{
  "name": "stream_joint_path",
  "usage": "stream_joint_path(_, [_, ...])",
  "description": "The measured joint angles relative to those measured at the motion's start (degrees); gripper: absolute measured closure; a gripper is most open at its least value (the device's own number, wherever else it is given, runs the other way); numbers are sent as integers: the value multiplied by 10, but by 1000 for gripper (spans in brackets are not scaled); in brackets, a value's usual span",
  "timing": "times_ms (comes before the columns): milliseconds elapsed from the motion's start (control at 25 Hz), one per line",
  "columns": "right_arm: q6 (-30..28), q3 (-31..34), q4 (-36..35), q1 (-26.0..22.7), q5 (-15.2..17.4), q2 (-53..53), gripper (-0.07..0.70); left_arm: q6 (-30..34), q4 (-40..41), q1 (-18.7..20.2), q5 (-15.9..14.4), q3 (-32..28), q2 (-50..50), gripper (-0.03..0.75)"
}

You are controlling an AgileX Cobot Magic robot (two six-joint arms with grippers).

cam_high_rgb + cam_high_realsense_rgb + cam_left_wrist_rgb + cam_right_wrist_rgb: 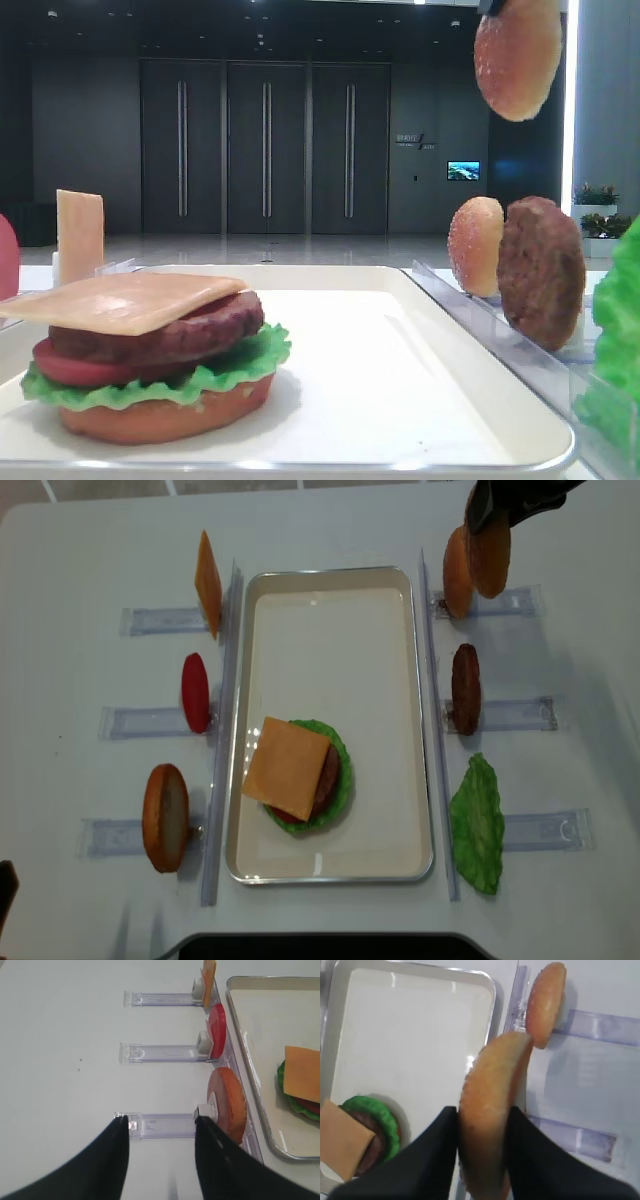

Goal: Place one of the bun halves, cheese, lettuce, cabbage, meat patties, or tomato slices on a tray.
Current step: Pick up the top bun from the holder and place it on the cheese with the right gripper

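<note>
Leftmost on the table (80,540), our left gripper (162,1125) hangs with its jaws spread and empty, to the left of the clear rack (160,1125) that props a flat orange bottom bun (229,1102) on edge; a tomato slice (217,1030) and a cheese slice (209,975) stand in the slots beyond. Moving right, the tray (410,730) holds a stack near its left front part: bottom bun, lettuce (245,365), tomato, meat patty (190,335), and a square of cheese on top. It wants only its lid.

Further right, above the far right rack, our right gripper (482,1130) pinches the bun top (490,1110) on edge, one finger on the domed crust and one on the flat face, lifted clear of the table. Just beside it a paler bun (457,572) stands in its slot, with a spare patty (465,688) and a spare lettuce leaf (478,825) nearer the front.

We judge the bun top light and fairly stiff, its glossy crust somewhat slippery. Gripped across its thickness near the rim it should carry well, though it must be turned flat before we set it on the soft, possibly uneven cheese.
</note>
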State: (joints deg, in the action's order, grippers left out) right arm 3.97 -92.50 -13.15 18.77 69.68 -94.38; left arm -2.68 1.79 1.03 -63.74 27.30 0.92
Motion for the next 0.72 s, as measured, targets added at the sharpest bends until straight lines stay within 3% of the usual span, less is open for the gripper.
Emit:
stream_joint_path(200, [29, 36, 6, 16, 1, 66, 415, 0, 0, 0, 0, 0, 0, 401])
stream_joint_path(480, [94, 158, 36, 78, 2, 172, 415, 0, 0, 0, 0, 0, 0, 412])
stream_joint_path(720, [150, 225, 39, 146, -13, 262, 415, 0, 0, 0, 0, 0, 0, 416])
